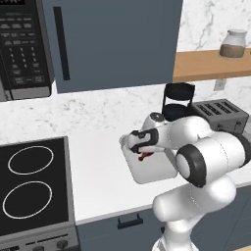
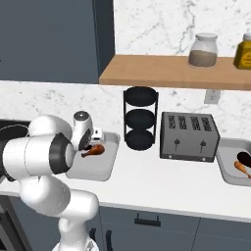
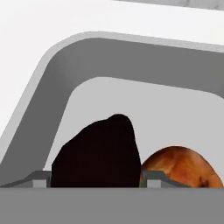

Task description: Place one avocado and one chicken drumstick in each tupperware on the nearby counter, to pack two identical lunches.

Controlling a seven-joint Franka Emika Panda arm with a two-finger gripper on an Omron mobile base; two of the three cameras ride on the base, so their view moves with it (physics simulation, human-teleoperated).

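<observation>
Black avocado (image 3: 98, 153) between parted jaws, drumstick (image 3: 181, 166) beside, in tupperware (image 3: 57, 83)

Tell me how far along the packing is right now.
The far container by the toaster already holds an avocado and drumstick. The near container has its drumstick; the second avocado sits between the fingers inside it. Left: let go and withdraw.
</observation>
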